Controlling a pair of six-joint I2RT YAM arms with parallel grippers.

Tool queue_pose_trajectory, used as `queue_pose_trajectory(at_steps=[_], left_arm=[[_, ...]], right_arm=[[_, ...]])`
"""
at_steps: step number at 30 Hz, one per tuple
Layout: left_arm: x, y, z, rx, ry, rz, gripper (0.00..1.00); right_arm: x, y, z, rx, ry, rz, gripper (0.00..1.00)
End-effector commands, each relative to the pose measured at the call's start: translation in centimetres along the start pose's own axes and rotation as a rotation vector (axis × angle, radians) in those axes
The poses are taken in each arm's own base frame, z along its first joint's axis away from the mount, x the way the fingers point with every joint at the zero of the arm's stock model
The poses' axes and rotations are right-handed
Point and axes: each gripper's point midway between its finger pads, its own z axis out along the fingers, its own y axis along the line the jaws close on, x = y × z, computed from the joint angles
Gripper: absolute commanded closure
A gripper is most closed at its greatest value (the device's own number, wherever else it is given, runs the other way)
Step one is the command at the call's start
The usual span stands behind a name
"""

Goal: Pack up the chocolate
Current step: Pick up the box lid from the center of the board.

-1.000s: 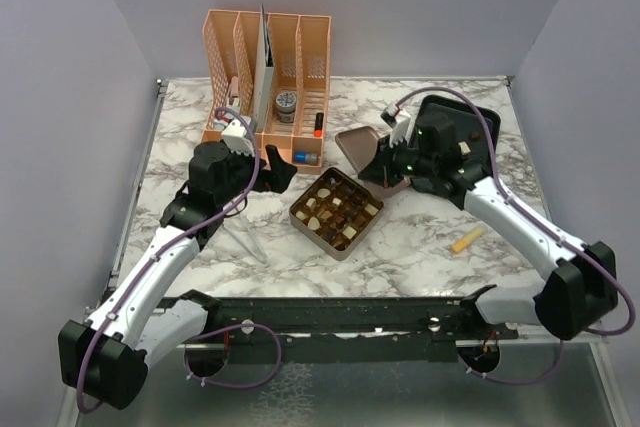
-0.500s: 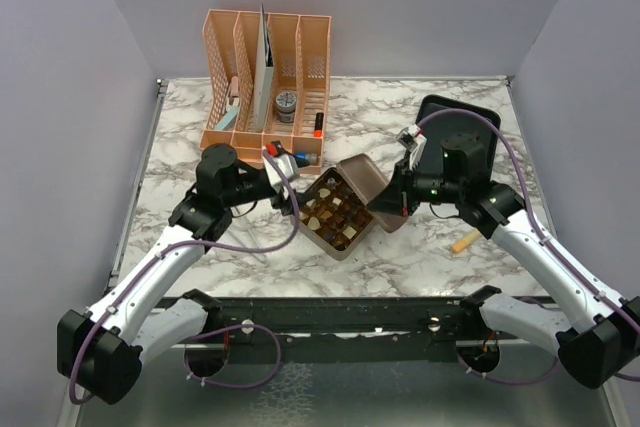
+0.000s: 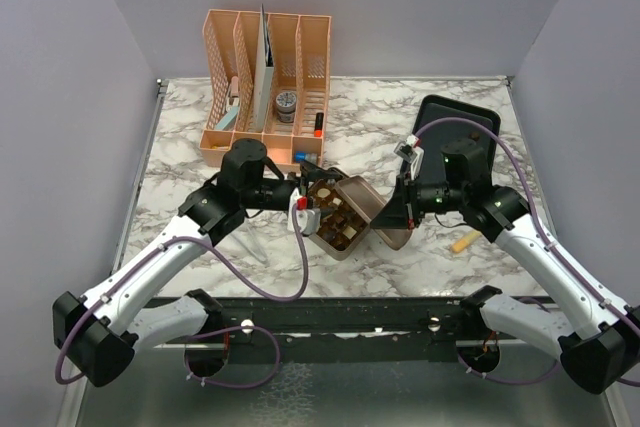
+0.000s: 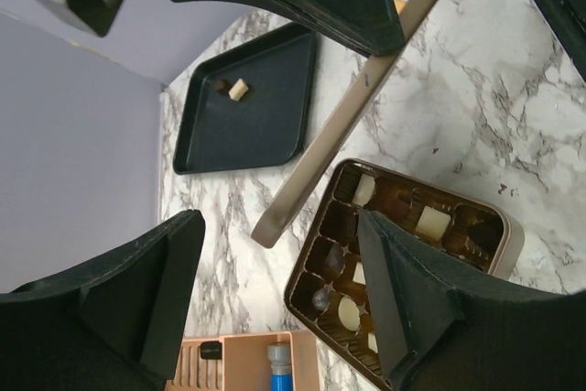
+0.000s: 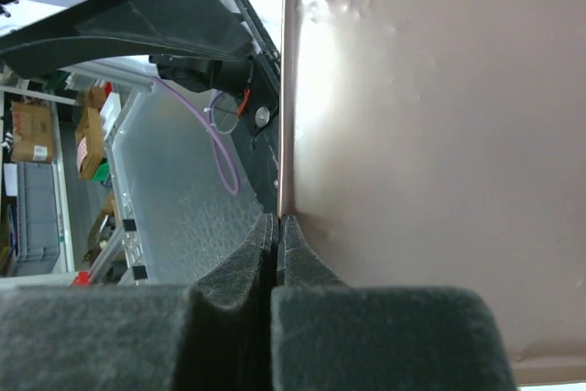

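Observation:
The square gold tin (image 3: 338,239) sits mid-table, its cells holding dark, light brown and cream chocolate (image 3: 333,220). My right gripper (image 3: 396,213) is shut on the edge of the tin's gold lid (image 3: 362,199), which hangs tilted over the tin's right side. The right wrist view shows the fingers pinching the lid (image 5: 430,135) rim at the right gripper (image 5: 276,226). My left gripper (image 3: 311,201) is open at the tin's left corner. In the left wrist view, one of its fingers (image 4: 407,309) lies over the tin (image 4: 508,235) and the other finger (image 4: 151,290) over bare marble. Two chocolate pieces (image 4: 234,89) lie on the black tray (image 4: 265,130).
A peach desk organizer (image 3: 265,72) with small items stands at the back left, close behind my left gripper. The black tray (image 3: 470,119) lies at the back right. A small yellowish piece (image 3: 466,240) rests on the marble right of the tin.
My right gripper carried the lid from the back right over the tin's right side. My left arm swung right from the organizer to the tin's left corner, its jaws narrowing somewhat.

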Motion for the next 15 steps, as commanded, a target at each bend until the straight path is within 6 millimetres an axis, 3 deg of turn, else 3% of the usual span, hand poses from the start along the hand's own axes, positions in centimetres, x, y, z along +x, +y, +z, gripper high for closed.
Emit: queue_pose_trajectory(at_steps=[1,7,15], left_arm=[[0.8,-0.8,0.7,0.074,0.043,0.079,0.26],[1.4,-0.7,1.1,0.110,0.074,0.108,0.31],[1.7,-1.1,1.9,0.147,0.095,0.126,0.38]], right_arm=[[0.0,1.9,-0.5,-0.071,0.012,-0.017,0.99],[-0.1,2.6,-0.8,-0.098,0.010,-0.022,1.00],[0.2,2.1,-0.3,-0.104,0.018,-0.004,1.00]])
